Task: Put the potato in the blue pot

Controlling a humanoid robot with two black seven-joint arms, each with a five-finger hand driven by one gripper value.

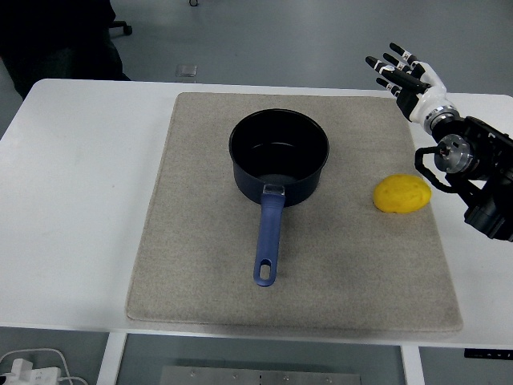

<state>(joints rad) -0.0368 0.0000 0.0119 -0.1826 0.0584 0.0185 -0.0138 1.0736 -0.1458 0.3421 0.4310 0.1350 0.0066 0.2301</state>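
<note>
Right robot hand [403,74] open, raised | potato [401,194] on mat [192,241] | pot [279,156] empty

Yellow potato [401,194], blue pot [279,156], beige mat [200,257]

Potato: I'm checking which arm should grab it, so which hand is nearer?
Right. The right hand is raised, fingers spread, above the mat's far right corner, beyond the potato. The left hand is not in view.
</note>
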